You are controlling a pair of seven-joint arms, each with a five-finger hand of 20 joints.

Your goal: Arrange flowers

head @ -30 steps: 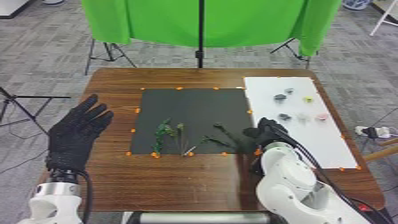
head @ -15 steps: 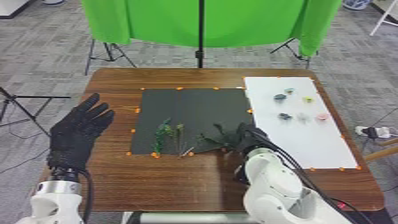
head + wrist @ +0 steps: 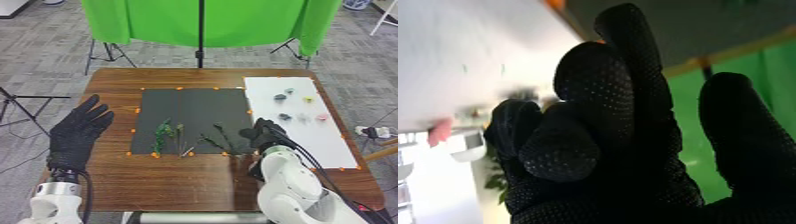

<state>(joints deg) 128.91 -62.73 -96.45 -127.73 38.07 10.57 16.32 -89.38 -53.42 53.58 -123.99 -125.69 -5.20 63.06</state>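
Note:
In the head view, my left hand (image 3: 78, 137) is at the table's left side, fingers straight. My right hand (image 3: 264, 136) is over the border between the black mat (image 3: 200, 102) and the white sheet (image 3: 324, 147), right of the stems. In the right wrist view, my right hand (image 3: 598, 125) has some fingers straight and others loosely bent, holding nothing visible. A leafy green stem (image 3: 162, 136) and a thinner green one (image 3: 180, 132) lie on the mat. Darker stems (image 3: 225, 135) lie nearer the right hand. Small flower heads (image 3: 308, 99) in blue-grey, yellow, white and pink rest on the sheet.
Orange tabs (image 3: 179, 88) mark the edges of the mat and the sheet on the brown table (image 3: 178, 180). A green cloth (image 3: 204, 25) hangs behind the table, with a black stand (image 3: 201, 55) in front of it.
My right hand went left over the mat beside the darker stems, then came back right to the mat's edge. My left hand has barely moved.

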